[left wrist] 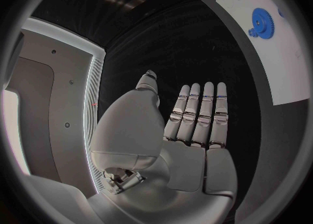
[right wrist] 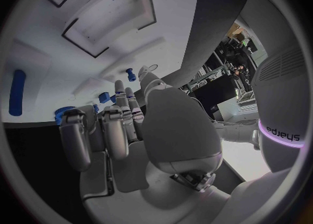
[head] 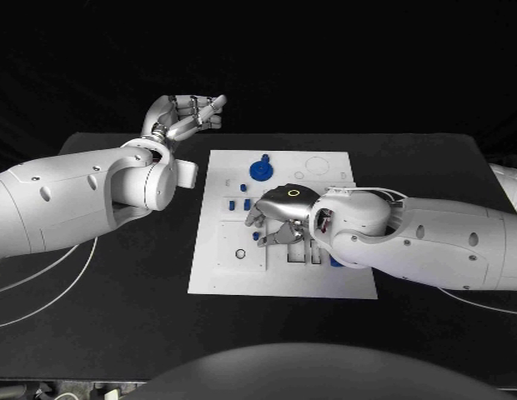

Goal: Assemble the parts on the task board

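"sharpa" on right arm (right wrist: 281, 132), right hand (head: 280, 218) over task board (head: 331, 283)

right hand (head: 285, 218) hides task board (head: 331, 283) middle beneath it | what its fingertips touch: cannot tell | small blue parts (head: 231, 204) beside it: shapes too small to tell

L hand (head: 187, 114) raised, fingers straight; R hand (head: 280, 215) lowered, empty.

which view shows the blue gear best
The head view: the blue gear sits in full on the task board, clear of both hands. The left wrist view catches it warped near the rim; the right wrist view shows only its edge behind that hand's fingers.
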You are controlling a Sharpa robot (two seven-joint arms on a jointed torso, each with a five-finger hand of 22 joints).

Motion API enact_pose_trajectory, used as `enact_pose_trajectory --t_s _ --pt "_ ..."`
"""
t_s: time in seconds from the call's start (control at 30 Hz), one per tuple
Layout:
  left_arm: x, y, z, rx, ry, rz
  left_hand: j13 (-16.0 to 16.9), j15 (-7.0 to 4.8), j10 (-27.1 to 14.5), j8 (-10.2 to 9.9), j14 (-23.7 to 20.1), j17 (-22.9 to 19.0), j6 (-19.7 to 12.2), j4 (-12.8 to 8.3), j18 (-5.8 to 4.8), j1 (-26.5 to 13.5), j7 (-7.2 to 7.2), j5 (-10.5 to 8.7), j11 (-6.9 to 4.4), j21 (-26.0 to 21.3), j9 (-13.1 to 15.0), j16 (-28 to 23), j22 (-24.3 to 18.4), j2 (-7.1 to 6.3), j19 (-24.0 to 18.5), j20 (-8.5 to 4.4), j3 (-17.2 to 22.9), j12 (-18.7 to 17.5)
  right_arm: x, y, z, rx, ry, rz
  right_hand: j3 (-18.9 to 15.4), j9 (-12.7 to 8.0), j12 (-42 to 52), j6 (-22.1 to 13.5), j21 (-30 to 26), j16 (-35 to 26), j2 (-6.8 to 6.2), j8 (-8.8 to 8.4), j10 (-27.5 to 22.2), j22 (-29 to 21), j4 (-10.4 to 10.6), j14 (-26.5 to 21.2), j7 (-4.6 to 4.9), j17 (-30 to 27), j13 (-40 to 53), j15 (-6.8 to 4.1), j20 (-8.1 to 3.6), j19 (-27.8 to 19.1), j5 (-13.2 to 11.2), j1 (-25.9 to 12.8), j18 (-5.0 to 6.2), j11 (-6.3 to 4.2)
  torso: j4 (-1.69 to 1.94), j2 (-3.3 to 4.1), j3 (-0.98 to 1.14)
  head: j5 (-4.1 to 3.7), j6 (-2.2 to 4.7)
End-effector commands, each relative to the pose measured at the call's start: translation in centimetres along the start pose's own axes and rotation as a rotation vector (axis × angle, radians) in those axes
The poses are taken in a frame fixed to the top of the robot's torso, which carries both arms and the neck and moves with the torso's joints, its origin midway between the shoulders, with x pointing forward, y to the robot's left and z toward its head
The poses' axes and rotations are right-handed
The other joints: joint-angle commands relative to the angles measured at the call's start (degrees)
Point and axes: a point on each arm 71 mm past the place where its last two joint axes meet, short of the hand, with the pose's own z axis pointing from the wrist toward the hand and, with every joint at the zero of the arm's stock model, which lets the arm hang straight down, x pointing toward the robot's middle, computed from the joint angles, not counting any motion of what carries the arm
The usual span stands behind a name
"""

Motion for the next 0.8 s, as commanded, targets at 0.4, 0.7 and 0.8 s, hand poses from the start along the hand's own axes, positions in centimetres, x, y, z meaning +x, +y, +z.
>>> enact_pose_trajectory --t_s 0.4,0.7,0.8 --pt "0.6 -0.2 0.1 0.008 0.024 -0.014 0.0 -0.08 -0.4 0.3 -0.4 -0.2 -0.5 0.1 0.61 -0.2 -0.07 -0.19 0.12 -0.1 0.1 0.3 -0.2 0.60 0.4 0.08 0.3 0.3 -3.9 -3.3 -4.0 0.077 -0.226 0.265 -1.7 0.3 0.2 1.6 0.3 0.2 3.61 0.25 0.9 15.1 2.3 5.9 2.32 15.1 0.0 1.18 1.40 6.0 -0.2 -4.2 -0.39 0.96 -0.07 0.03 -0.06 0.32 0.01" --pt "0.9 -0.1 0.1 0.007 0.030 -0.016 0.0 -0.08 -0.4 0.3 -0.4 -0.2 -0.5 0.1 0.61 -0.2 -0.07 -0.19 0.12 -0.1 0.1 0.3 -0.2 0.60 0.4 0.08 0.3 0.3 -5.3 -6.5 -6.4 0.167 -0.216 0.271 -3.7 -0.1 0.0 -3.9 0.3 0.2 4.79 -0.18 -5.0 15.1 2.3 5.9 3.01 15.1 -0.1 1.79 2.10 6.0 -0.2 -5.1 -0.39 1.73 -0.03 0.00 0.01 -1.25 0.01" --pt "0.9 -0.1 0.1 0.006 0.030 -0.016 0.0 -0.08 -0.4 0.3 -0.4 -0.2 -0.5 0.1 0.61 -0.2 -0.07 -0.19 0.12 -0.1 0.1 0.3 -0.2 0.60 0.4 0.08 0.3 0.3 -5.3 -7.2 -6.7 0.191 -0.197 0.254 -3.9 0.0 0.0 -4.2 0.3 0.2 4.78 -0.09 -5.7 15.1 2.0 5.9 2.87 15.1 -0.1 1.65 2.03 6.0 -0.2 -4.7 -0.39 1.58 -0.18 0.01 0.03 -1.20 0.01"
